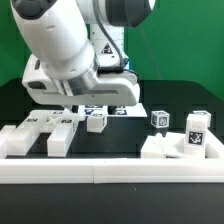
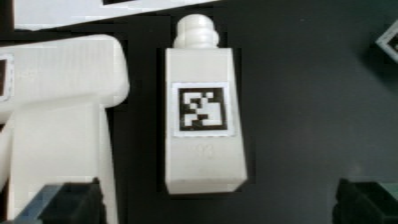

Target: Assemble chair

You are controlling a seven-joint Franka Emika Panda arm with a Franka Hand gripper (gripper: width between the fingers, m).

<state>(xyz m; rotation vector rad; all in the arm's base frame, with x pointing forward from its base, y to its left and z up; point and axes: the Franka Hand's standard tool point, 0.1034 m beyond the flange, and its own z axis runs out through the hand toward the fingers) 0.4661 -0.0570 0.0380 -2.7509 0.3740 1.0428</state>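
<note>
In the wrist view a white chair bar (image 2: 205, 112) with a rounded peg at one end and a square tag on its face lies on the black table. Its plain end sits between the two dark fingertips of my gripper (image 2: 217, 206), which is open and holds nothing. A wider white chair part (image 2: 64, 110) lies right beside the bar. In the exterior view the gripper (image 1: 78, 104) hangs low over the notched bars (image 1: 60, 135) at that view's left, and the arm hides most of it. The pegged bar lies just beside them.
Toward the exterior view's right stand a tagged cube (image 1: 160, 119) and a tagged block (image 1: 196, 130) on a flat white slab (image 1: 165, 150). A long plain white rail (image 1: 110, 172) runs along the front. A white block (image 1: 18, 140) lies at the far left.
</note>
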